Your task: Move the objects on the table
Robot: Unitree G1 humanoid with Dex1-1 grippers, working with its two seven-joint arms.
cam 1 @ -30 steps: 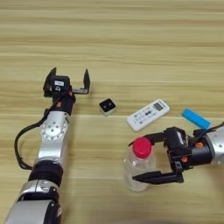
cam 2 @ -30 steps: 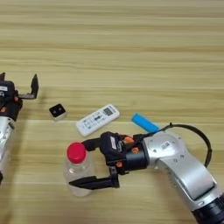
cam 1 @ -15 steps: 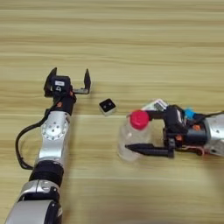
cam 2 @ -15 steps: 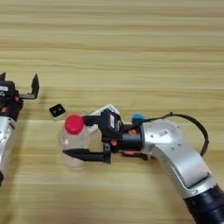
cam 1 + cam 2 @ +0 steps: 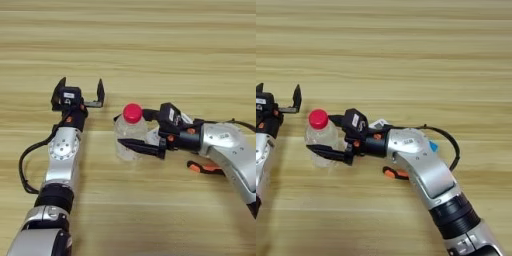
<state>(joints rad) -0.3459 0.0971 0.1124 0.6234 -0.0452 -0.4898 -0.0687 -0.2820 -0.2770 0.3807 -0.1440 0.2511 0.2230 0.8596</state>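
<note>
While the right arm reaches in from approx. 4 o'clock, its silver forearm lies low across the table (image 5: 150, 45), elbow bent, wrist turned so the right end effector (image 5: 134, 132) points toward 9 o'clock. Its two black fingers (image 5: 142, 146) straddle the clear bottle (image 5: 129, 137), one along the near side of the body, the other at the far side by the shoulder, so it is clamped on the bottle. The bottle stands upright w/ its red cap (image 5: 132, 112) on top, near the table's middle, just right of the left arm's wrist.

Left arm comes up from 7 o'clock, nearly straight, forearm lying along the table toward 12, a black cable (image 5: 27, 160) looping off its left side. Left end effector (image 5: 80, 92) sits at the arm's far end, fingers spread wide apart like two prongs pointing to 12, nothing between them. It is at approx. 10 o'clock from the bottle, near but not touching.

Behind the right wrist, a bit of the white remote (image 5: 378, 123) peeks out at 1 o'clock from the end effector, mostly hidden. A sliver of the blue block (image 5: 433, 146) shows past the forearm at 3 o'clock. Orange-handled pliers (image 5: 205, 168) lie on the table just below the right forearm, approx. 4 o'clock from the bottle, partly covered by the arm.
</note>
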